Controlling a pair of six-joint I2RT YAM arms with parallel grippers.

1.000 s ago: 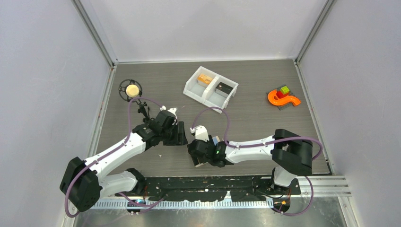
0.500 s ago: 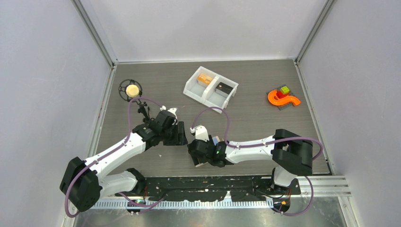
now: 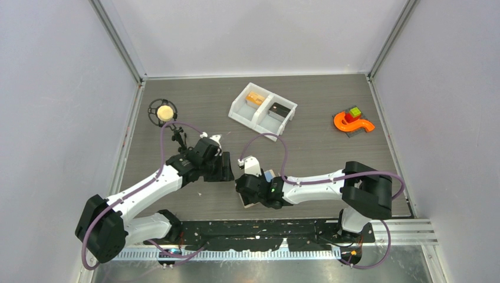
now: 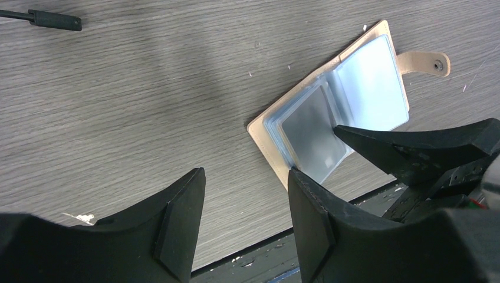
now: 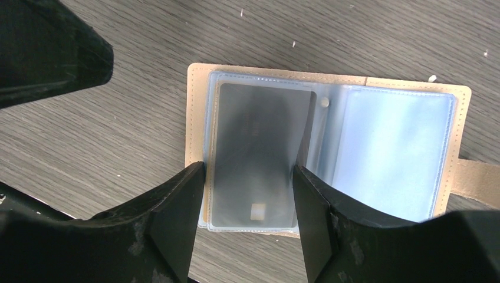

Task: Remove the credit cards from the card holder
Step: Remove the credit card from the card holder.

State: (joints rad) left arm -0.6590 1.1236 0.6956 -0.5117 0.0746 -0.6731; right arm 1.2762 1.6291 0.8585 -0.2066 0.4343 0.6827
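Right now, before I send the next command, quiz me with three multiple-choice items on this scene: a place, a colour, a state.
1. Where does the card holder lie? A) in the white bin B) on the table under the right claw C) beside the orange toy
2. What colour are its inner sleeves? A) light blue B) red C) green
3. How is the card holder? A) snapped shut B) spread open C) standing on edge
1 B: the right wrist view shows it flat on the table between the open claw's fingers. 2 A: both sleeves look pale blue. 3 B: both halves lie flat and the snap tab hangs free.
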